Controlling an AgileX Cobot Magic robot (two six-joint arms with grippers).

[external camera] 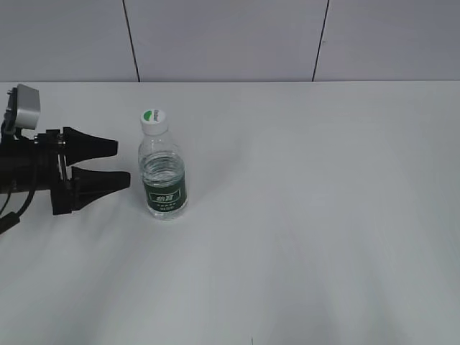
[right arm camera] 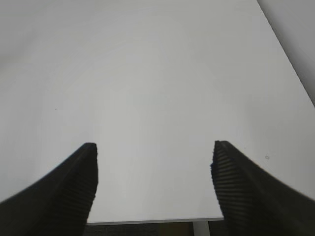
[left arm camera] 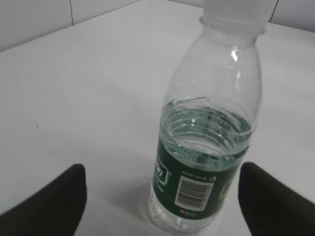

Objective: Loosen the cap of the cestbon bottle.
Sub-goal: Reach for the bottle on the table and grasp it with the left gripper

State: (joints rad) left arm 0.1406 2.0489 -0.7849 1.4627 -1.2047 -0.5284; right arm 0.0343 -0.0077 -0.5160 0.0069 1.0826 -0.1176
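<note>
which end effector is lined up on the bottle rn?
The left end effector: open, level with the cestbon bottle, just short of it. The right end effector, also open, faces only bare table.

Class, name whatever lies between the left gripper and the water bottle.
Nothing: only bare table separates the left gripper from the cestbon bottle, clearest in the exterior view.

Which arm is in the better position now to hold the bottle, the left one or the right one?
The left. Its open end effector is beside the cestbon bottle, and the left wrist view shows the bottle just ahead of its fingers. The right end effector sees only bare table and does not appear in the exterior view.
</note>
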